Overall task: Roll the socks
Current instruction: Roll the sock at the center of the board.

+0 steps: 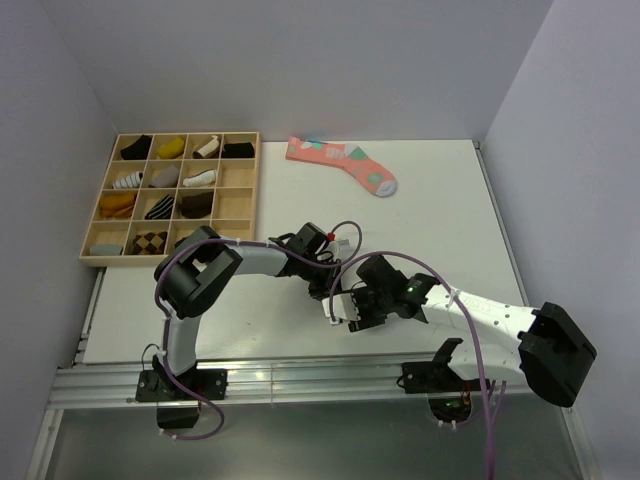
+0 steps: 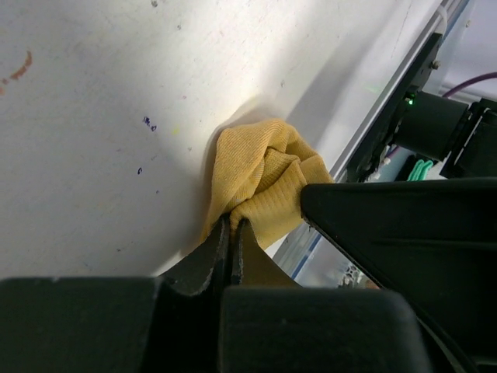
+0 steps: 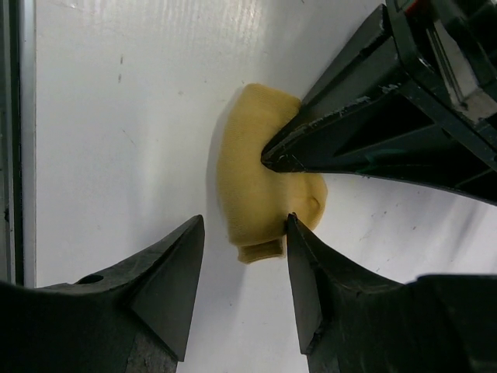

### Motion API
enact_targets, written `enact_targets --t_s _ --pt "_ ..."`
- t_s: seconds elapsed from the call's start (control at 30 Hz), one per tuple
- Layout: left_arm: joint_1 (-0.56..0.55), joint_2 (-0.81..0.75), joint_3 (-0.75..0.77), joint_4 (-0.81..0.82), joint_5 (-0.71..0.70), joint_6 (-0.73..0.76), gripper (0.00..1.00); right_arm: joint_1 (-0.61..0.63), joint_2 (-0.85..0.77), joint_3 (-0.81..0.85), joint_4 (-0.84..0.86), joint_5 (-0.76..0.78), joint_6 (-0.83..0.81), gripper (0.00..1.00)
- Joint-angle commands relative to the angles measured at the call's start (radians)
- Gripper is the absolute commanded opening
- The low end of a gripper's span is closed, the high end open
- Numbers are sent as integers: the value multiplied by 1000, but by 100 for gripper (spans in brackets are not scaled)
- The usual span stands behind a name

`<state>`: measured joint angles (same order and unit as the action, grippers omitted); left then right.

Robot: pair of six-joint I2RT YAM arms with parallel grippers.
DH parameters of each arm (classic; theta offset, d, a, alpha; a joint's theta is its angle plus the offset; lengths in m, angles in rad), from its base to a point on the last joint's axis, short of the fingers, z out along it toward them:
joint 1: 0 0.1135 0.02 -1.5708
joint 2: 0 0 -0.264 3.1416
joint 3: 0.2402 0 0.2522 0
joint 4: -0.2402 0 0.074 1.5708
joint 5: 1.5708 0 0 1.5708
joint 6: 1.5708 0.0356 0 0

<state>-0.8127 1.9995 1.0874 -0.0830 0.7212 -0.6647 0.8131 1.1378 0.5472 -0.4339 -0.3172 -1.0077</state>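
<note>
Near table's edge, left tool pinches mustard sock — end-on to open right tool.

The top view looks down from above and behind the arm bases across the whole flat white table. Both wrist views hover close above it, sharing one bunched mustard-yellow knitted sock from different sides.
</note>
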Motion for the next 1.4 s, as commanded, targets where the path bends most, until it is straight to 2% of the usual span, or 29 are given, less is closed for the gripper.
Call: enact_targets --t_s 0.0,0.53,0.63,0.67,0.8,0.97,1.07,1.23,1.37 --pt "9 81 -40 -187 -112 94 0 31 8 -15 30 17 24 54" --pt "46 97 -1 -210 -57 100 0 69 114 19 72 32 110 47" --pt "52 87 -6 -178 -48 77 0 67 145 45 58 10 136 39" --pt "52 82 -14 -161 -46 48 2 69 163 52 51 7 142 28" --pt "55 26 -87 -26 -58 -45 11 61 203 94 20 -17 193 11" --pt "55 -86 -194 196 -146 -194 28 32 276 135 -6 -37 238 8" --pt "55 -140 -266 284 -196 -254 33 12 330 166 -41 -65 248 8" --pt "55 -234 -349 350 -295 -322 37 -9 396 207 -83 -89 267 8" --pt "55 -324 -417 321 -416 -337 41 -38 451 255 -124 -120 270 8"
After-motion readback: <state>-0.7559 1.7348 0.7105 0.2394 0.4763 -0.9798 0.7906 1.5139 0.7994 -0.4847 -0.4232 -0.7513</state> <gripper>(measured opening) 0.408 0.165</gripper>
